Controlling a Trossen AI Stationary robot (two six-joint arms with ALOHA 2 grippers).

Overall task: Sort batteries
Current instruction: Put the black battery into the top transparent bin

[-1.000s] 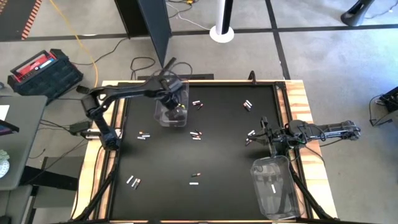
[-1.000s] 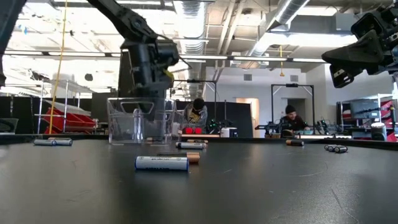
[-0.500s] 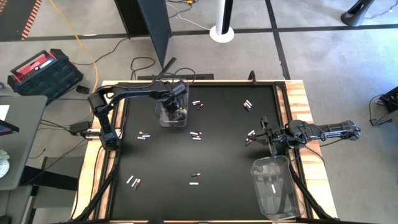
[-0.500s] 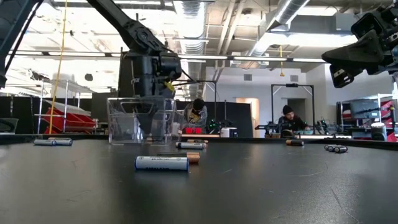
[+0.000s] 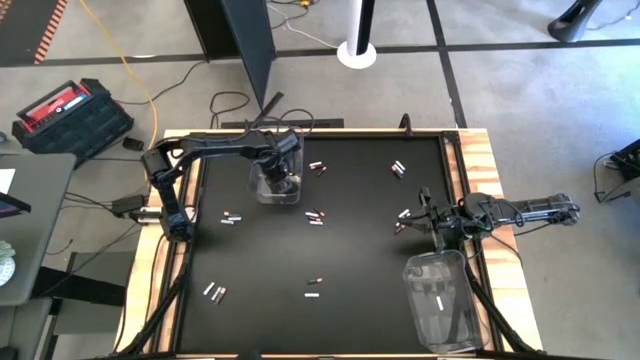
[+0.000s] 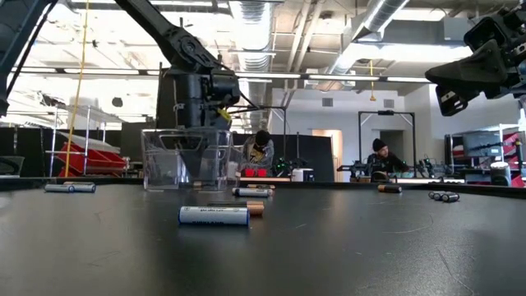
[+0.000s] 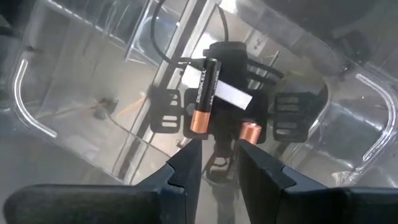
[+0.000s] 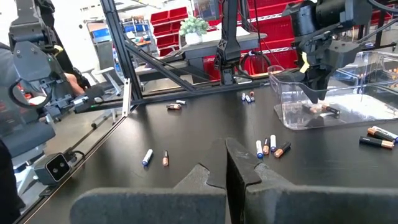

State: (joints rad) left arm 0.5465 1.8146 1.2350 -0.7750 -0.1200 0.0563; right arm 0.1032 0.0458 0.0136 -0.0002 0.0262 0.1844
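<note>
Below the left gripper [image 7: 216, 163], whose fingers stand apart with nothing between them, a dark copper-ended battery [image 7: 203, 96] lies on the floor of the clear bin [image 5: 275, 172], with a second cell end-on just beside it [image 7: 249, 132]. That gripper hangs inside the bin mouth, so its walls are close on every side of it; any way out looks to be straight up before going sideways.

The batteries should handle as small, stiff, smooth cylinders, light enough but quick to roll on the black table [image 5: 350, 250]. My judgement is that the hold belongs across the middle of the barrel, fingers square to its length, so the cell cannot pivot or squirt out endwise.

Between the two grippers the mat is mostly bare, with loose cells in small clusters: a pair just beyond the left gripper's bin [image 5: 316, 167], a group of four nearer the middle [image 5: 316, 216], two near the front [image 5: 314, 288]. Paired cells touch or nearly so, which could spoil a clean pinch.

Farther right, the right gripper [image 8: 225, 163] waits with fingers pressed together, a few cells [image 8: 270, 147] on the table ahead of it and a second clear bin [image 5: 440, 300] beside it near the wooden table edge [image 5: 478, 160], which leaves little side room.
</note>
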